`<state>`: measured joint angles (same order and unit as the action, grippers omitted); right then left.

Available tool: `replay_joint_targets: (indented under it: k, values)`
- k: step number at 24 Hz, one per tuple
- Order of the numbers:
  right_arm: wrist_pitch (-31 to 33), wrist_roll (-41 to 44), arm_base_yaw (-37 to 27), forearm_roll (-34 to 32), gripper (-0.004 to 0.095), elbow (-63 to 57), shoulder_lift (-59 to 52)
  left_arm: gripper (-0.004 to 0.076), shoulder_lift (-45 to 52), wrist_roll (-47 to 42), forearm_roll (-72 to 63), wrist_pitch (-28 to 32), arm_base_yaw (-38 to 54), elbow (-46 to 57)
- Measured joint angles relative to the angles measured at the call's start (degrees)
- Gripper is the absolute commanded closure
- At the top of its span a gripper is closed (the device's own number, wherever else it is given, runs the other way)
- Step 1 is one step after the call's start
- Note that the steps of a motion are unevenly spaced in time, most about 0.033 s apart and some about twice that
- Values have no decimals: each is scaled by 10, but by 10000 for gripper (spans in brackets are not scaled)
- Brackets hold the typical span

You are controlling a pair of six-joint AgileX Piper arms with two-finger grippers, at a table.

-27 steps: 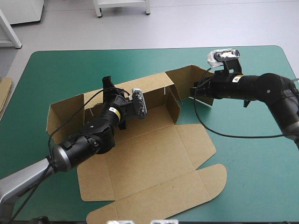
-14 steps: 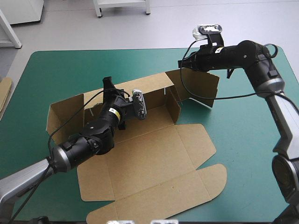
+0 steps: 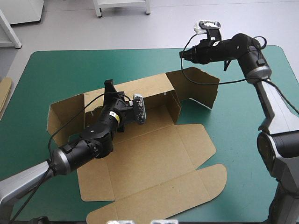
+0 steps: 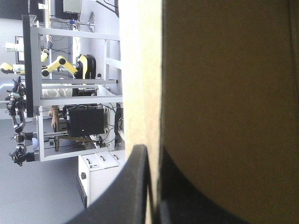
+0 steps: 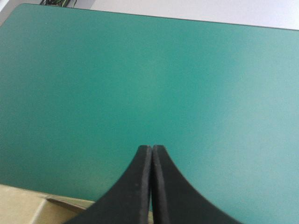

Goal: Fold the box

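Left end effector (image 4: 152,154) pinches the rear wall (image 3: 149,87) of the flat-cut brown cardboard box (image 3: 154,158); hold it upright. Right end effector (image 5: 152,148), pressed together, should push the side flap (image 3: 201,86) under it inward.

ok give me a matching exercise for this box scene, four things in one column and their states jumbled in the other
Things:
1 left jaws
2 right jaws
3 lid
4 far right flap

States:
a lying flat on the cover
b shut, holding nothing
c standing up
d shut on the box, at its back wall

Pairs: 1-d, 2-b, 3-a, 4-c
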<state>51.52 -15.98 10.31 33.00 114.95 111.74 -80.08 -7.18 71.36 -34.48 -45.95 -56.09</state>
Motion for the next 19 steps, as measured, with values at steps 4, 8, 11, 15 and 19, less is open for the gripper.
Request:
replay_joint_targets:
  k: [4,8,11,15,19]
  values:
    - [33,2,-5,15,925,7,39,733,0,0,0,0,0,0]
    - [61,2,-6,17,925,10,43,733,0,-1,0,1,0,0]
    - [85,2,-6,17,925,11,43,733,0,-2,0,1,0,0]
    - [111,0,-6,17,925,11,43,733,0,-2,0,1,0,0]
    - [148,-16,-9,13,925,11,43,733,0,-5,0,1,0,0]
